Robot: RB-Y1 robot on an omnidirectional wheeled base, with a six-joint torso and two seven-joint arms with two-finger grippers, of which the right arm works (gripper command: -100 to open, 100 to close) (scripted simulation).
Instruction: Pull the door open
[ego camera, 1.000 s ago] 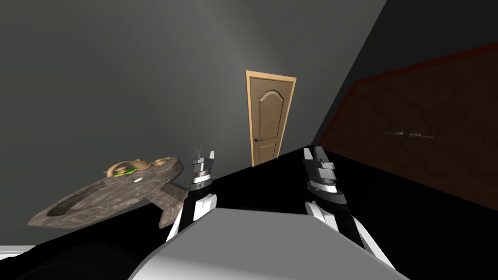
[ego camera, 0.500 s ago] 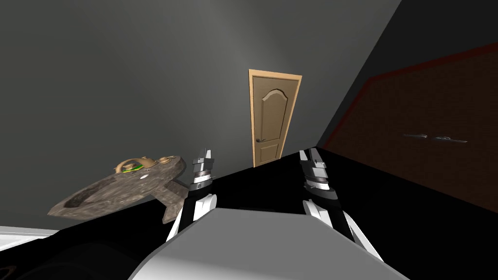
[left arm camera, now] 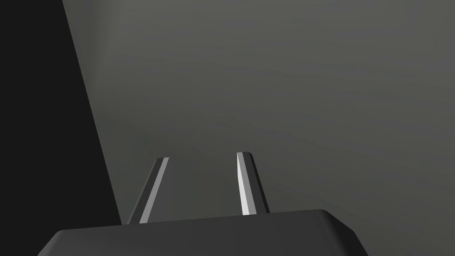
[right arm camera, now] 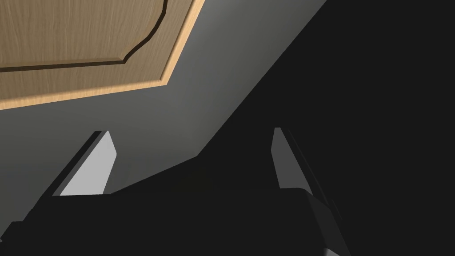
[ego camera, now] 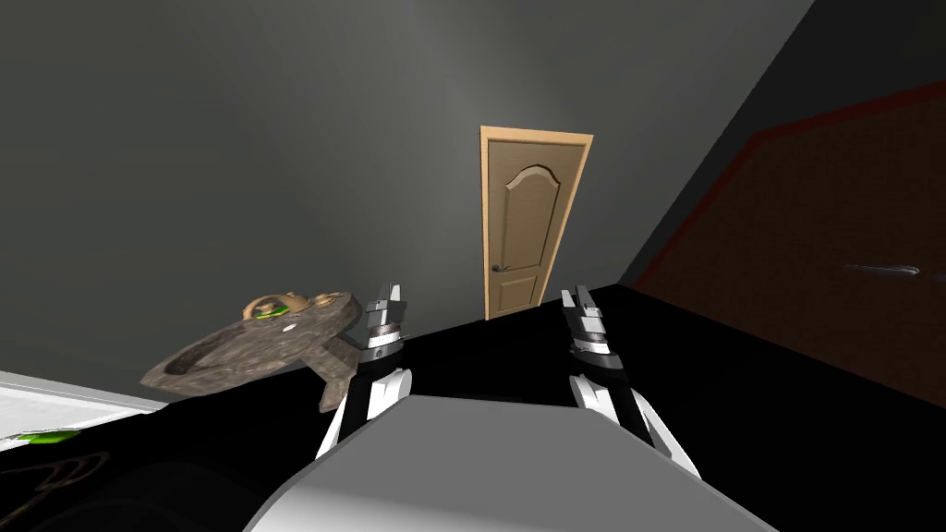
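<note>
Grey wall ahead. Tan door [ego camera: 528,231] far, centre, looks shut; handle [ego camera: 500,269] on its left. Our left gripper [ego camera: 387,296] and right gripper [ego camera: 579,297] spread, empty, well short. Risk: approaching, we clip basin [ego camera: 249,346] near left, or handle grasp slips.

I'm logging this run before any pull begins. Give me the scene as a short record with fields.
door: tan panelled door, shut, set in the grey wall ahead
handle: dark lever near the door's left edge
left gripper: open, empty, well short of the door
right gripper: open, empty, well short of the door
other: stone-look basin to my left
</note>
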